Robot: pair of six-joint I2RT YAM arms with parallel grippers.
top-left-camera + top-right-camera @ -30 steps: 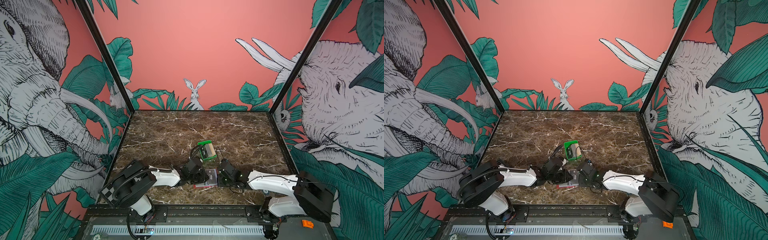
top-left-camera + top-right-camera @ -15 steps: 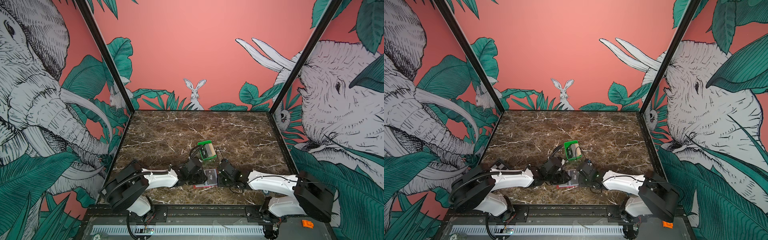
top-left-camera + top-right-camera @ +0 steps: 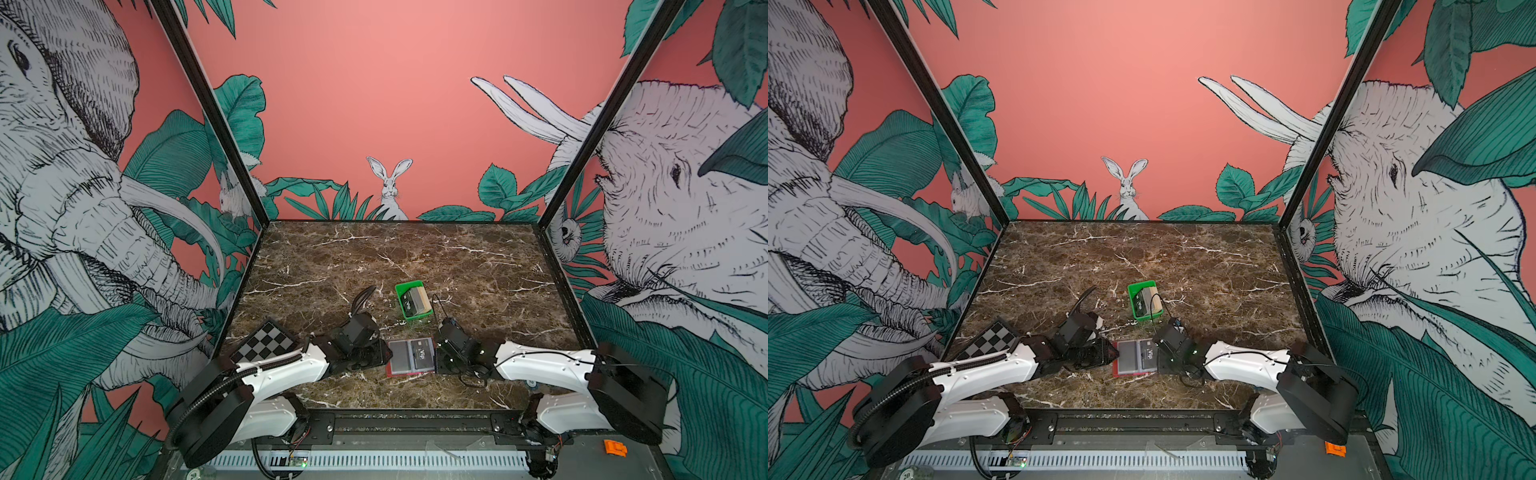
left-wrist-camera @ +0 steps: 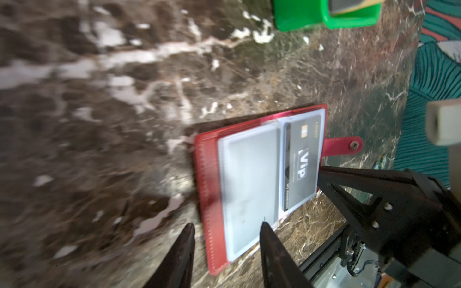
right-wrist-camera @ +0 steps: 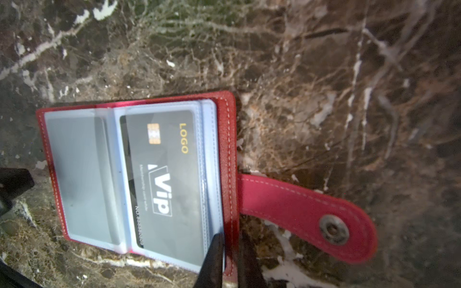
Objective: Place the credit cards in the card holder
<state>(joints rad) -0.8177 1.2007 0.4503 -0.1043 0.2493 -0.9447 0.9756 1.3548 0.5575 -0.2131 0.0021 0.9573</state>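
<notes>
While the right fingers point(image 5: 212, 261) sit almost closed, pinching the red edge of the card holder point(image 5: 225, 149) at the corner below its snap tab point(image 5: 299, 209), the left fingers point(image 4: 179, 254) stand parted on the opposite side. The holder's red border shows between their tips and nothing is gripped in them; whether they touch it, I can't tell. The holder lies open and flat on the marble table point(image 3: 415, 257), near the front edge, right between the two arms in both top views. Look inside: a dark grey credit card point(image 5: 164, 174) with white VIP lettering, a gold chip and a yellow LOGO sits in the clear pocket on the tab side, and the pocket next to it shows plain grey. Further back on the table, apart from the holder, there's the green tray point(image 3: 417, 314), and more credit cards point(image 3: 411, 301) sit in it, dark ones with a pale beige one alongside. A black-and-white checkerboard point(image 3: 266, 343) lies off by the left arm.
</notes>
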